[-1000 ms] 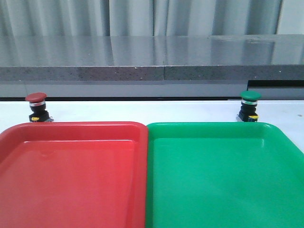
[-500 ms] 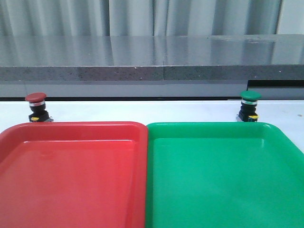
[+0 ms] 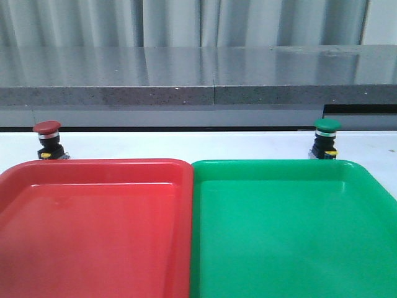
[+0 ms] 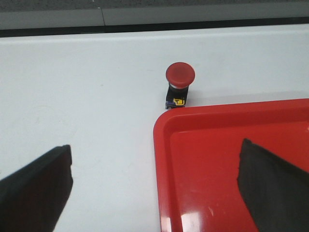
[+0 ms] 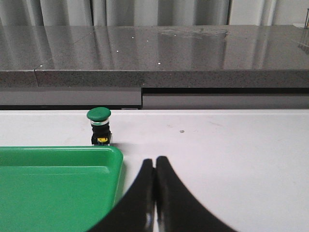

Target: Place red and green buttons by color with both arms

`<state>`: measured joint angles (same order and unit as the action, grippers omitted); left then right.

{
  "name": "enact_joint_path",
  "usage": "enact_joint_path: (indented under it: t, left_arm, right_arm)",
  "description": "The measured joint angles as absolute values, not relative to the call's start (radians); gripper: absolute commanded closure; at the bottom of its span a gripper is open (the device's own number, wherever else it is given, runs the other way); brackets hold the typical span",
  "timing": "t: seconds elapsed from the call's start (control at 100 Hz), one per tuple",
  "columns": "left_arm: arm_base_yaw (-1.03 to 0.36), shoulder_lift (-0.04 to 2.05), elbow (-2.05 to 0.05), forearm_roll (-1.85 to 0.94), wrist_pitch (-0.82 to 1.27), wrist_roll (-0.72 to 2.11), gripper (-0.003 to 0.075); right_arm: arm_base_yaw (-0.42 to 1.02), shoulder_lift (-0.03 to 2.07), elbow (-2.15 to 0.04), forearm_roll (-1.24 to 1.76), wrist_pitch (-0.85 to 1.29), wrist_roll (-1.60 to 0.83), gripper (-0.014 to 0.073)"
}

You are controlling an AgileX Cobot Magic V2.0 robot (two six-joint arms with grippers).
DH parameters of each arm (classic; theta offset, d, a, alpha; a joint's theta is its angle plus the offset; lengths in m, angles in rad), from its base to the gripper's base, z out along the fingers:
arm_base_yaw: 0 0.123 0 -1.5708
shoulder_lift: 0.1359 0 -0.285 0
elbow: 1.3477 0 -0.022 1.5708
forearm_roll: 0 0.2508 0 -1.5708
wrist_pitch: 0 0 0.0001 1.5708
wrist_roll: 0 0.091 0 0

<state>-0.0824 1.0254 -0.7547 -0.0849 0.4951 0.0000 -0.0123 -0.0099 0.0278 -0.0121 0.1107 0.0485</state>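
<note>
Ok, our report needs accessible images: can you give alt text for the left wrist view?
A red button stands upright on a white table, just beyond a red tray's corner. The left gripper's two dark fingers are spread wide, holding nothing.

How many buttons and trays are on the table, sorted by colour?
Red: 2, the red button and the red tray
Green: 2, the green button and the green tray
Total: 4
</note>
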Motion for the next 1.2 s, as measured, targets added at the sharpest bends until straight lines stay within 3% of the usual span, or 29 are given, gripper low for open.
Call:
enact_joint_path:
  t: [0.56, 1.2]
  left_arm:
    - [-0.11, 1.499, -1.15, -0.134, 0.621, 0.0, 0.005]
    - [-0.112, 1.863, -1.385, -0.191, 0.685, 0.087, 0.005]
  right_arm:
    - [-0.012, -0.01, 0.028, -0.012, 0.111, 0.048, 0.0649]
    - [-0.012, -0.01, 0.028, -0.012, 0.111, 0.048, 0.0649]
